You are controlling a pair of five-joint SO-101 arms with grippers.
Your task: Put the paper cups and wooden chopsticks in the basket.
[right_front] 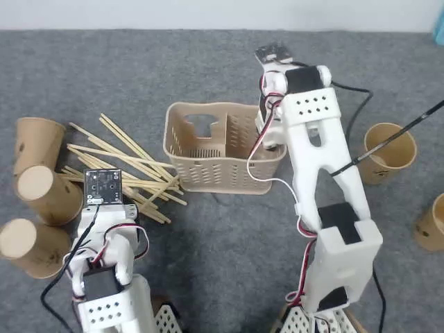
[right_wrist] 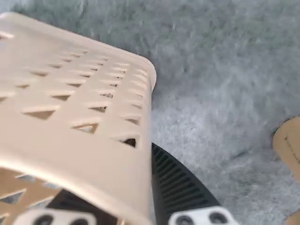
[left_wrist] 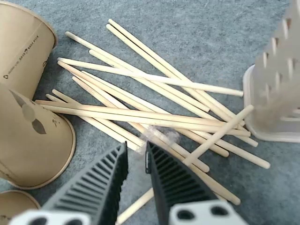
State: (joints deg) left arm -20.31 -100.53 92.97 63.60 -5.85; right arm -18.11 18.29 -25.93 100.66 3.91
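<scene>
L claw [left_wrist: 136,147]: two ribbed fingers [left_wrist: 171,180] parted by a narrow gap, nothing clamped btwn them. It hangs over the near edge of the chopsticks [left_wrist: 150,108], tips just above the pile. The L wrist view gives that gap; from the high view the arm's wrist board covers the claw, lower left of frame. One stick [left_wrist: 220,133] lies crosswise on top of the others, its end just beside the basket [left_wrist: 276,93] corner.

R claw [right_front: 270,139]: jaws straddle the basket's right wall, closed on it. In the R wrist view a dark finger [right_wrist: 180,187] sits outside the slotted wall and the other jaw is mostly hidden behind it. The high view puts this at the basket's right rim, centre of frame, w/ the arm itself covering the contact.

Basket [right_front: 208,173] stands upright on the grey mat [right_front: 222,236], chopsticks [right_front: 125,166] fanned out to its left, none inside.

Paper cups: three at left [right_front: 35,142], the back one on its side and the other two upside down, [right_front: 48,194], [right_front: 31,246], touching the pile's left edge. Two more at right, [right_front: 388,152] and [right_front: 433,222], well apart from the basket. A black cable [right_front: 409,125] crosses over the farther right one.
</scene>
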